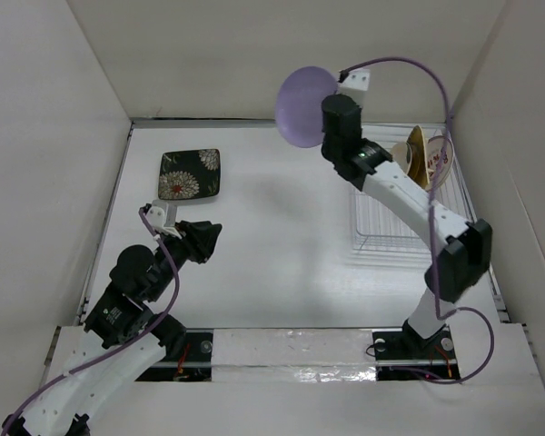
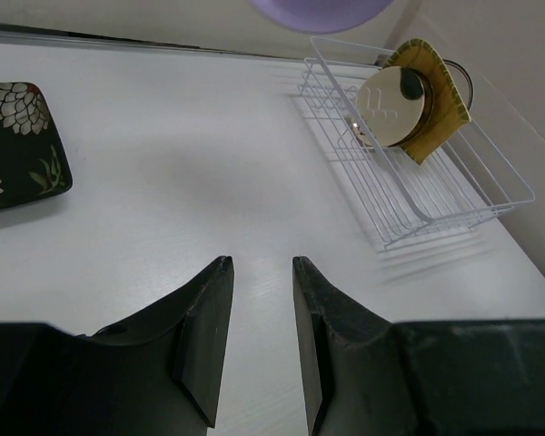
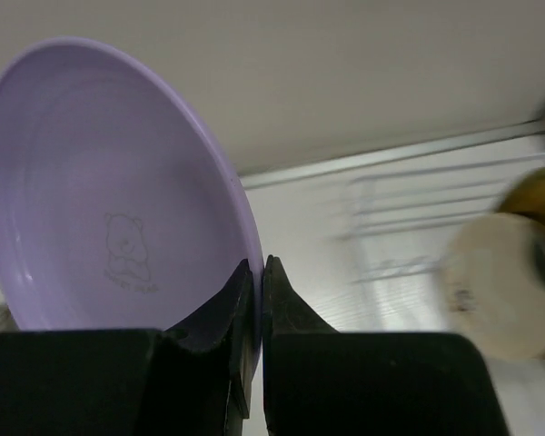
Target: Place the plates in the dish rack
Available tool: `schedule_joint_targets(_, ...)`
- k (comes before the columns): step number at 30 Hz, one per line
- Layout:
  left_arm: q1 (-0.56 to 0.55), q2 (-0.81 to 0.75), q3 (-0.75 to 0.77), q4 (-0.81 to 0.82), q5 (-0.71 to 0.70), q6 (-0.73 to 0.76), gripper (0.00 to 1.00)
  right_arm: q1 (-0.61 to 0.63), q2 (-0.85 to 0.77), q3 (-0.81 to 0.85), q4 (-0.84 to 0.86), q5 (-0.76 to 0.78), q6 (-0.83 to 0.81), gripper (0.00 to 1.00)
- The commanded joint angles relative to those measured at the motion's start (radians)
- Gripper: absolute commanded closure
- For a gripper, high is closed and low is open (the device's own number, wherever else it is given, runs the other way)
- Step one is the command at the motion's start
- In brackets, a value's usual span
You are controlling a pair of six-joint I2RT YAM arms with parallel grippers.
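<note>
Right hand (image 3: 257,269) on lilac plate (image 3: 100,182), lettering (image 3: 133,285) unreadable

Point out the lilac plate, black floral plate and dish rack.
lilac plate (image 3: 100,182), right wrist view, inner face.
black floral plate (image 1: 191,173), top external view, centre.
dish rack (image 2: 427,202), left wrist view, wire floor.

A: First entry?
B: Table (image 1: 282,263): white, matte, evenly lit, soft shadows.
A: Around the table?
B: Back wall (image 1: 282,54), plain white, behind it; left panel (image 1: 36,182) and right panel (image 1: 527,109) flanking it; glossy taped strip (image 1: 291,348) along its near edge.
</note>
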Motion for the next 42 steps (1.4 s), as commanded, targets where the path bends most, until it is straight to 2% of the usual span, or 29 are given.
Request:
schedule_joint_targets(1, -0.005, -0.015, -0.004, 0.046, 0.018, 0.011, 0.71, -0.050, -0.119, -0.115, 0.093, 0.380, -0.333, 1.00)
schedule_joint_targets(2, -0.005, -0.012, -0.004, 0.047, 0.030, 0.011, 0.71, -0.059, -0.166, -0.162, 0.093, 0.412, -0.393, 1.00)
schedule_joint_targets(4, -0.005, -0.014, -0.004, 0.054, 0.038, 0.012, 0.71, -0.100, -0.206, -0.189, 0.053, 0.461, -0.412, 1.00)
schedule_joint_targets(9, -0.005, -0.018, -0.007, 0.052, 0.053, 0.012, 0.71, -0.209, -0.279, -0.183, -0.057, 0.452, -0.403, 1.00)
schedule_joint_targets(16, -0.005, -0.035, -0.007, 0.050, 0.050, 0.009, 0.71, -0.255, -0.161, -0.132, -0.120, 0.472, -0.541, 1.00)
schedule_joint_targets(18, -0.005, -0.040, -0.009, 0.049, 0.050, 0.008, 0.71, -0.265, -0.133, -0.106, -0.163, 0.463, -0.530, 1.00)
schedule_joint_targets(23, -0.005, -0.040, -0.009, 0.049, 0.052, 0.006, 0.71, -0.275, -0.066, -0.106, -0.090, 0.471, -0.639, 1.00)
schedule_joint_targets(33, -0.005, -0.032, -0.010, 0.049, 0.055, 0.006, 0.71, -0.303, -0.038, -0.065, -0.071, 0.500, -0.664, 1.00)
schedule_joint_targets(42, -0.005, -0.017, -0.009, 0.050, 0.058, 0.009, 0.71, -0.311, -0.018, -0.127, 0.022, 0.489, -0.714, 1.00)
